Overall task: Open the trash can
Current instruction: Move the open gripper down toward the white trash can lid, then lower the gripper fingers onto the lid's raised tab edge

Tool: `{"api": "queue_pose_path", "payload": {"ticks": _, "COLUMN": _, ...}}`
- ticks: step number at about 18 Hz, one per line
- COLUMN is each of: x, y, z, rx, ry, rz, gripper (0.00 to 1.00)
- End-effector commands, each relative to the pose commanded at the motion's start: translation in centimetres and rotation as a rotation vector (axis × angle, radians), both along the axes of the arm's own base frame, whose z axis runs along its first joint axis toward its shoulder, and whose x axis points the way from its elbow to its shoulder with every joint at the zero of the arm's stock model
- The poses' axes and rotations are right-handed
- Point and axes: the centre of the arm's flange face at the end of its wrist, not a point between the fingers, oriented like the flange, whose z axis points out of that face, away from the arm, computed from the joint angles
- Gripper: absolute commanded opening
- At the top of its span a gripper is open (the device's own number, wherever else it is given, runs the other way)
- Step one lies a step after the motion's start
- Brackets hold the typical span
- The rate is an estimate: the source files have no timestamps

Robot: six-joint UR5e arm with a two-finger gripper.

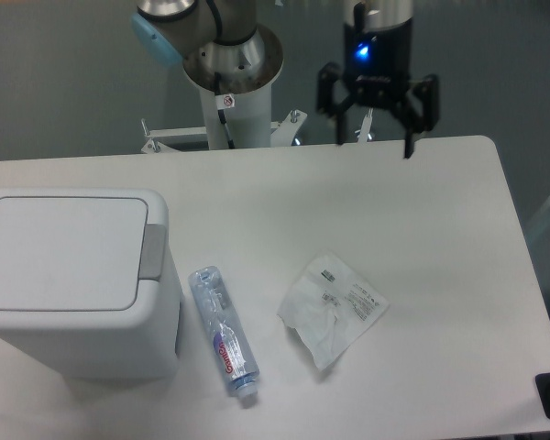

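The trash can (73,284) is a large boxy white bin at the table's left front. Its flat white lid (60,252) lies shut. A grey push-button tab (153,250) sits on the lid's right edge. My gripper (374,145) hangs over the table's far edge, right of middle, well away from the bin. Its black fingers (410,137) are spread apart and hold nothing.
A clear plastic bottle (224,330) lies on its side just right of the bin. A crumpled clear plastic wrapper (332,309) lies right of the bottle. The arm's white base column (229,101) stands behind the table's far edge.
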Motion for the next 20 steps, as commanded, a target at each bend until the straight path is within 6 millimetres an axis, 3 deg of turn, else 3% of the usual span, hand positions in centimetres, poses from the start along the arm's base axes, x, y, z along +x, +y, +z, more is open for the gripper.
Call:
{"api": "queue_pose_path", "payload": {"ticks": 7, "x": 4.0, "y": 4.5, "z": -0.4, "rx": 0.159, "ry": -0.207, "rz": 0.098, "gripper": 1.00}}
{"api": "queue_pose_path", "payload": {"ticks": 13, "x": 6.6, "y": 8.9, "z": -2.0, "rx": 0.207, "ry": -0.250, "rz": 0.099, "gripper": 1.00}}
{"api": "queue_pose_path", "payload": {"ticks": 20, "x": 7.9, "y": 10.9, "z": -3.1, "rx": 0.206, "ry": -0.257, "rz": 0.071, "gripper": 1.00}}
